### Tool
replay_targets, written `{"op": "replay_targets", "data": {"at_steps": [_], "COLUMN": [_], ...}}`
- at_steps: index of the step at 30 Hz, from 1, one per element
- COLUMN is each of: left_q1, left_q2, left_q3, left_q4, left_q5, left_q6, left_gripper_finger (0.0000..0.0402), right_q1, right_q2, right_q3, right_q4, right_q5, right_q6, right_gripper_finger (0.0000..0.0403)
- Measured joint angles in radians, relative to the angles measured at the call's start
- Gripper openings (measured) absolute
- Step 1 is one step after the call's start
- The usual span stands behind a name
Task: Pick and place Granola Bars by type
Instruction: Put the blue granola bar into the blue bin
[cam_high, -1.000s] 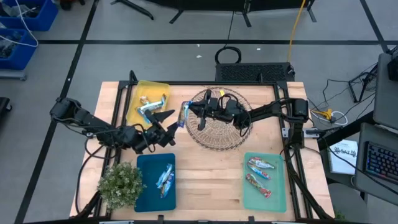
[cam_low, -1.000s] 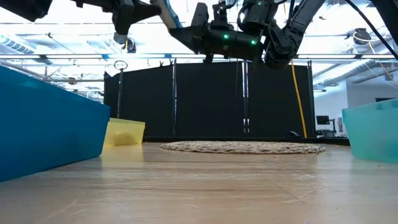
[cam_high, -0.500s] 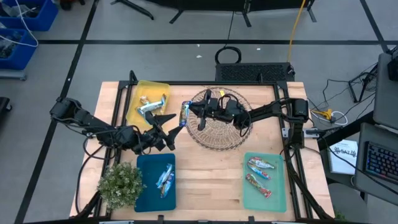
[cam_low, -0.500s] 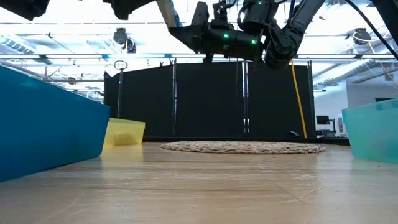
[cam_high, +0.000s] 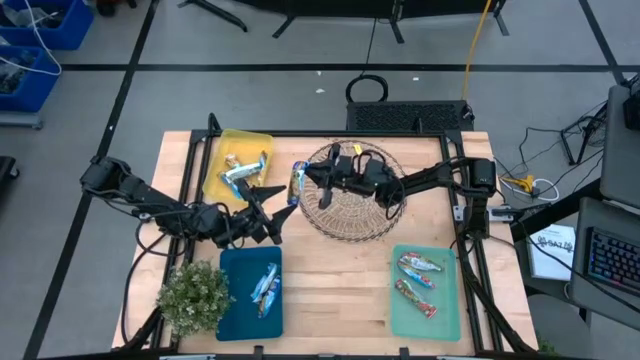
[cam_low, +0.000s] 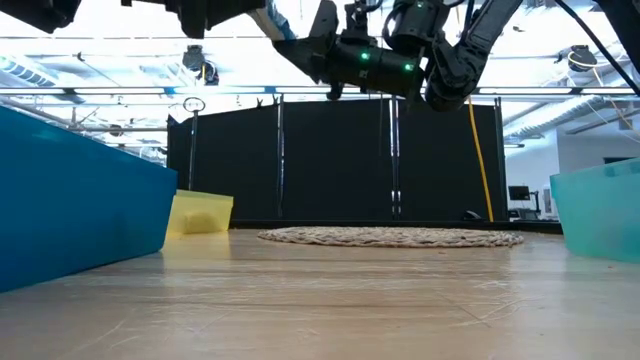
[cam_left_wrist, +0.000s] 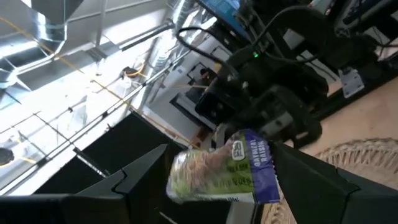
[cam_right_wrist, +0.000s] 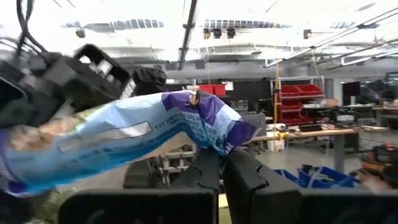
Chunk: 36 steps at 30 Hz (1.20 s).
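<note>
a wooden table (cam_high: 340, 265) carries yellow, teal and green bins, on a grey workshop floor; the wicker mat (cam_high: 345, 210) sits mid-table. the right gripper (cam_high: 303, 183) pinches one granola bar (cam_high: 296, 182) in air (label reads "oatmeal"); the left gripper (cam_high: 272, 200), fingers spread, is beside it

The surface (cam_high: 340, 270) is pale wood with visible grain and fine scratches. The round mat is woven wicker, rough and matt. The bar (cam_right_wrist: 124, 140) wears a glossy, crinkled foil wrapper, blue and purple. Both end effectors, right (cam_right_wrist: 221, 165) and left (cam_left_wrist: 205, 180), look like matt black plastic. The yellow (cam_high: 240, 150), teal (cam_high: 235, 300) and green (cam_high: 445, 300) bins look smooth.
</note>
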Motion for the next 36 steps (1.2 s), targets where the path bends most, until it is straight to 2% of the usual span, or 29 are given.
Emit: {"op": "replay_targets", "data": {"at_steps": [8, 22, 29, 36], "left_q1": [-0.002, -0.080, -0.055, -0.017], "left_q2": [0.000, 0.000, 0.000, 0.000], "left_q3": [0.000, 0.000, -0.001, -0.001], "left_q4": [-0.028, -0.046, -0.102, -0.101], "left_q5": [-0.018, -0.018, -0.018, 0.011], "left_q6": [-0.021, -0.050, -0.093, -0.095], "left_gripper_finger": [0.0282, 0.0282, 0.0282, 0.0282], "right_q1": [0.000, -0.007, 0.005, 0.041], "right_q2": [0.000, 0.000, 0.000, 0.000], "right_q3": [0.000, 0.001, 0.026, 0.050], "right_q4": [0.047, 0.054, 0.048, 0.023], "right_q5": [-0.055, -0.057, -0.087, -0.111], "right_q6": [0.069, 0.114, 0.176, 0.159], "right_gripper_finger": [0.0000, 0.0000, 0.0000, 0.0000]}}
